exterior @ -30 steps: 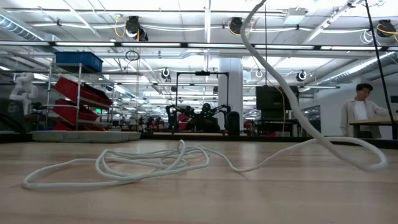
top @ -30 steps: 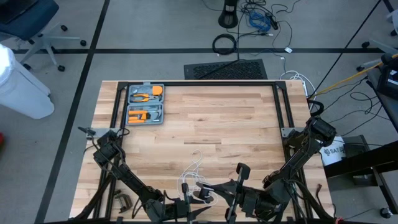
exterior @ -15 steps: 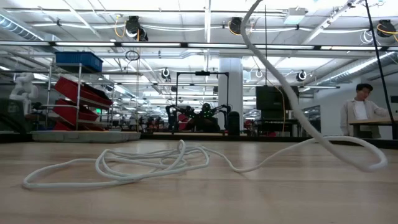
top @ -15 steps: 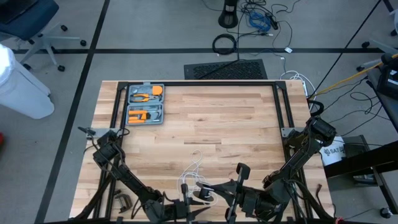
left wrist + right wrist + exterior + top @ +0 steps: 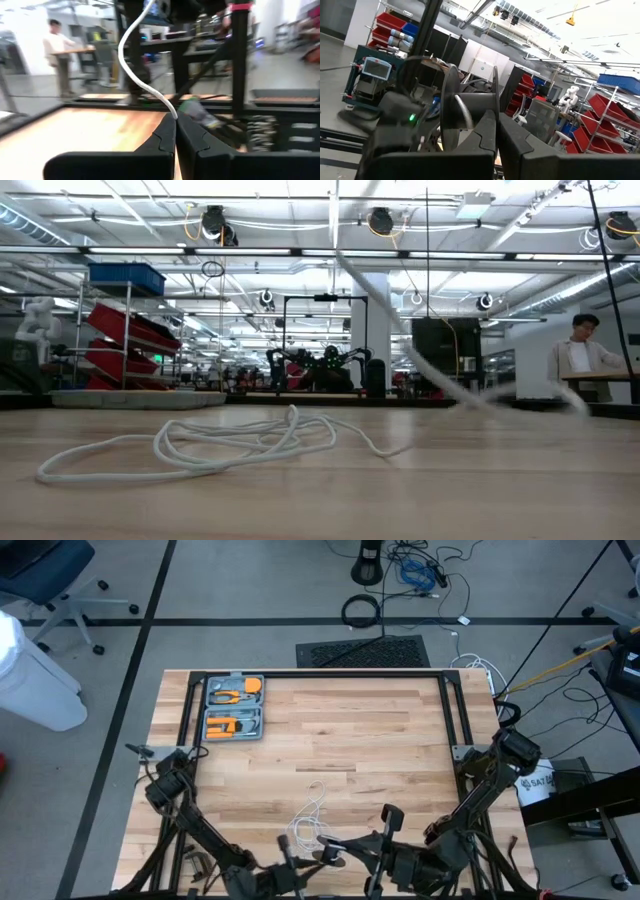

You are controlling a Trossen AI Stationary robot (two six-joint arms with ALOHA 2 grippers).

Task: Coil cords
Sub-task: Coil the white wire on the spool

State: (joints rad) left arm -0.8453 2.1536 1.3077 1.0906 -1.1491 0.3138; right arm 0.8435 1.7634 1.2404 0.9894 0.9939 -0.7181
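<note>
The thin white cord [image 5: 312,814] lies in loose loops on the wood near the table's front edge, seen as a flat pile [image 5: 200,444] in the low view. A blurred strand [image 5: 450,385] of it runs up off the table. My left gripper [image 5: 175,118] is shut on the cord just in front of the loops [image 5: 286,850]. My right gripper [image 5: 496,118] is shut at the small black-and-silver reel [image 5: 451,107], beside the left gripper [image 5: 330,856]. My left gripper pinches a single strand of the cord [image 5: 170,112] between its two fingertips. From there the strand rises free in a curve [image 5: 131,55], clear of the table. My right gripper is shut on the thin rim of one reel disc [image 5: 495,95]. The reel stands on edge, clear of the table.
A grey tool case [image 5: 233,708] with orange tools lies open at the table's far left corner. A black frame [image 5: 320,674] runs along the far edge and both sides. Bare wood lies between the case and the cord. A person [image 5: 578,355] stands in the room beyond.
My left gripper has shut on the cord, rolled, and shifted slightly toward the table's left edge. The strand that arched down to a loop resting on the table has been pulled up off the wood and now swings, blurred. The pile of loops has stayed put.
</note>
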